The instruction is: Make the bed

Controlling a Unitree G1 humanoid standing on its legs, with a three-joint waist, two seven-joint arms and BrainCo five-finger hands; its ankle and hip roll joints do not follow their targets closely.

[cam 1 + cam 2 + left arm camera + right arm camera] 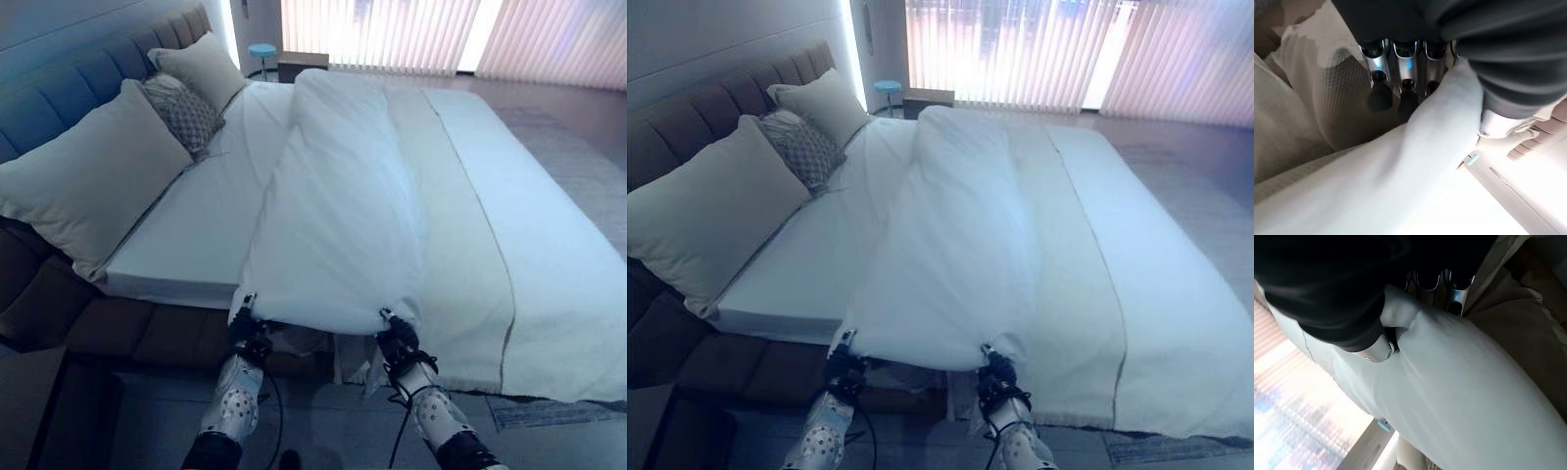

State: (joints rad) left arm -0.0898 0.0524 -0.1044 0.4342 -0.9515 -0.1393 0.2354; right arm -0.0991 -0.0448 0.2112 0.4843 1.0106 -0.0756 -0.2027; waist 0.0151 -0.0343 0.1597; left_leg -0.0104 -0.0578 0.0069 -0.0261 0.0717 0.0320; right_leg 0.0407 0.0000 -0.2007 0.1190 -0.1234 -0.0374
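A white duvet (338, 196) lies bunched in a long ridge down the middle of the bed (549, 245), its near edge hanging over the bed's side. My left hand (247, 331) grips that edge at its left corner, and in the left wrist view the fingers (1380, 93) curl over the duvet (1400, 176). My right hand (396, 343) holds the edge further right, thumb (1382, 348) and fingers pinching the duvet (1464, 382). Bare white sheet (206, 215) shows to the left of the ridge.
Two large white pillows (83, 181) (204, 67) and a patterned cushion (184, 113) lean on the brown padded headboard (78, 73). A beige cover (470, 284) spreads over the bed's right half. A dark nightstand (302, 64) and a small blue stool (262, 51) stand at the far end.
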